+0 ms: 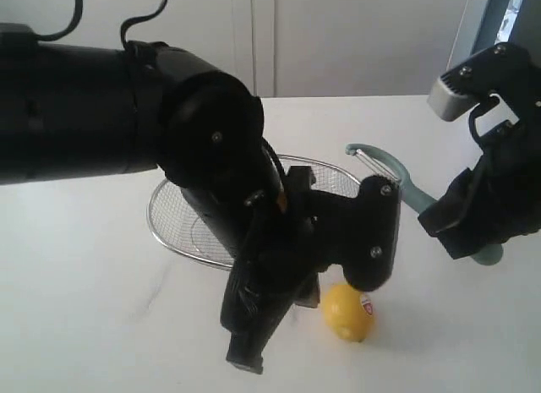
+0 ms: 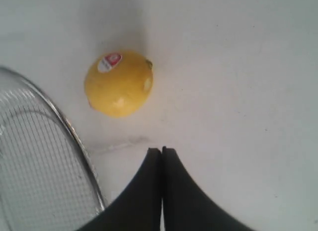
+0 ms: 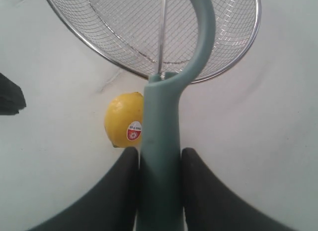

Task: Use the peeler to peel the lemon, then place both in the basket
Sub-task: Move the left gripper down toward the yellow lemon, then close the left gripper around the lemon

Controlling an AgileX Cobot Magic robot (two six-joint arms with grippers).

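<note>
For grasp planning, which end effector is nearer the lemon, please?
Left end effector: shut, just short of the lemon; right end effector, gripping the peeler, hangs farther off.

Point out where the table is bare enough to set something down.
Bare, exterior view: the table left of the basket; also right of the lemon, toward the right gripper holding the peeler. Crowded: the gap between basket and lemon, where the shut left gripper hangs.

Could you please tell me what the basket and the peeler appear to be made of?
Basket: looks like silver metal wire, a fine see-through mesh with a thicker, shiny rim.
Peeler: the handle seems to be pale teal-green plastic, smooth and matte, with no glints. Its thin blade reads as grey metal, though it is too slim to be sure.
</note>
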